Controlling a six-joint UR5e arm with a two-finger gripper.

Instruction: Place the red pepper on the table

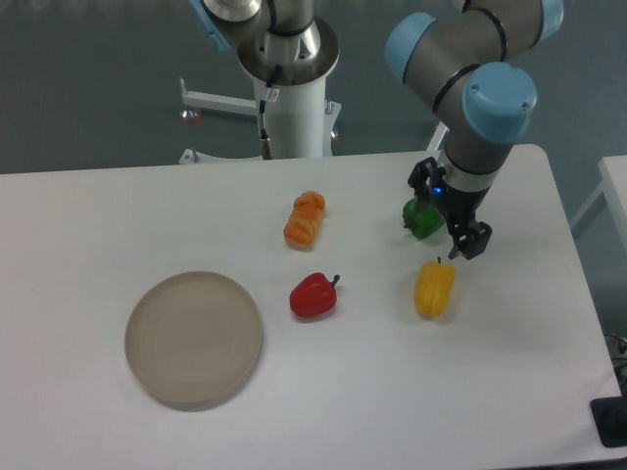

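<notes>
The red pepper lies on the white table, right of the round plate, its dark stem pointing up-right. My gripper hangs at the right side of the table, well right of the red pepper and apart from it. Its fingers are spread, one at the upper left and one at the lower right. A green pepper sits between or just behind the fingers; I cannot tell whether they touch it. The gripper looks open.
A greyish-tan round plate lies at the front left. An orange lobed pepper lies at the centre back. A yellow pepper lies just below the gripper. The robot base column stands at the table's back edge.
</notes>
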